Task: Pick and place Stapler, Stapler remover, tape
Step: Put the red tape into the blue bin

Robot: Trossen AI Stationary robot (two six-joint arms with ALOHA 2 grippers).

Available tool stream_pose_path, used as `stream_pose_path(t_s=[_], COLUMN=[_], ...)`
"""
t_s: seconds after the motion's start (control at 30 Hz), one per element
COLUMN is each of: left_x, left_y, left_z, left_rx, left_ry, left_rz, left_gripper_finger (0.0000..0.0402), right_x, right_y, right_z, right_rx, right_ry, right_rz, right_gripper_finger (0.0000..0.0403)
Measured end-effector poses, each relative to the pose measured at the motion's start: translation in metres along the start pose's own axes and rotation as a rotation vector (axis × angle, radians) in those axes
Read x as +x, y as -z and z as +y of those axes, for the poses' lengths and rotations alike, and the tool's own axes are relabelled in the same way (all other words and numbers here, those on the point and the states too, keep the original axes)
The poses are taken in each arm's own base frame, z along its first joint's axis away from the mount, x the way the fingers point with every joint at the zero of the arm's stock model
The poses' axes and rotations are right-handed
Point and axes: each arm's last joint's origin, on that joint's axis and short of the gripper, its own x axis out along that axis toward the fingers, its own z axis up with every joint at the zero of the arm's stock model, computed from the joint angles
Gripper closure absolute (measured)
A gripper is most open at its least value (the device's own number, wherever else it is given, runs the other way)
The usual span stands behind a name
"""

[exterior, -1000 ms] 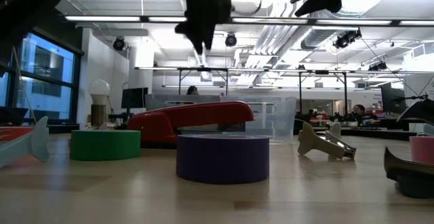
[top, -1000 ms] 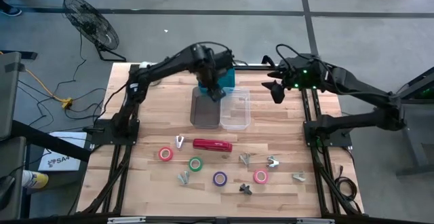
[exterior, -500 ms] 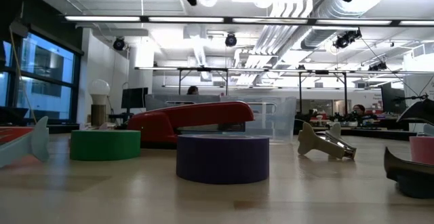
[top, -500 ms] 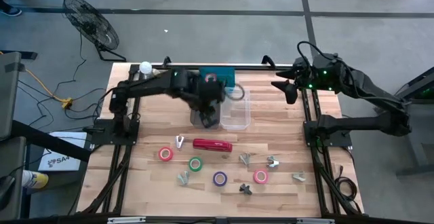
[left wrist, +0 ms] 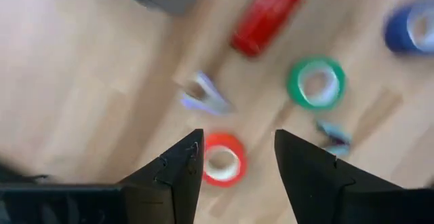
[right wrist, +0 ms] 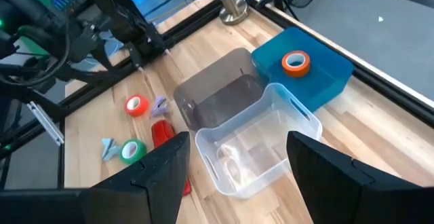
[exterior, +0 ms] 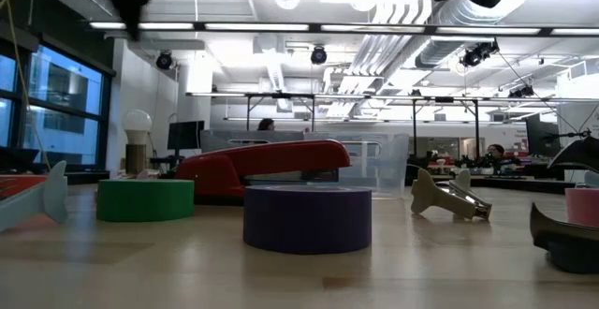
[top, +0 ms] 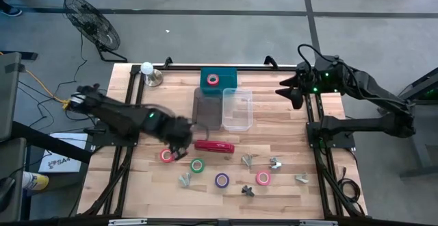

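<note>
Stapler (top: pixel 214 146), red and long, lies flat on the worktop (top: pixel 137 185) just in front of the smoked grey bin (top: pixel 207 109), and nothing of mine touches it. Biggest things first: that grey bin and the clear bin (top: pixel 237 109) sit side by side at mid-worktop, with the teal tray (top: pixel 229 79) behind them holding one red roll (top: pixel 213 79). Now the tape: a red roll (top: pixel 167 155) to the stapler's left, a green roll (top: pixel 197 165) just in front of it, a purple roll (top: pixel 222 180) nearer the front edge, a pink roll (top: pixel 263 178) over to the right. Small metal staple removers (top: pixel 274 163) are scattered among the rolls; one (top: pixel 181 142) stands between the red roll and the stapler.

My left fingers (left wrist: pixel 234 153) hang above the worktop over the red roll by the stapler, spread apart, nothing between them; the wrist view shows that roll right in the gap below. My right fingers (right wrist: pixel 237 153) wait high at the back right edge, parted wide and empty, looking down on the bins.
</note>
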Motion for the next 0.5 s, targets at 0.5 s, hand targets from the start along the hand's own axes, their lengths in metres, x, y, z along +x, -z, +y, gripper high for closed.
stream_pose_path(t_s=[0.5], left_x=[0.099], left_y=[0.096], left_z=[0.006], left_rx=[0.310], left_ry=[0.072], left_rz=[0.114], left_gripper_finger=[0.0225], right_x=[0.001], right_y=[0.008], right_z=[0.008], right_rx=[-0.092], right_ry=[0.031], right_rz=[0.042], right_gripper_finger=[0.0164])
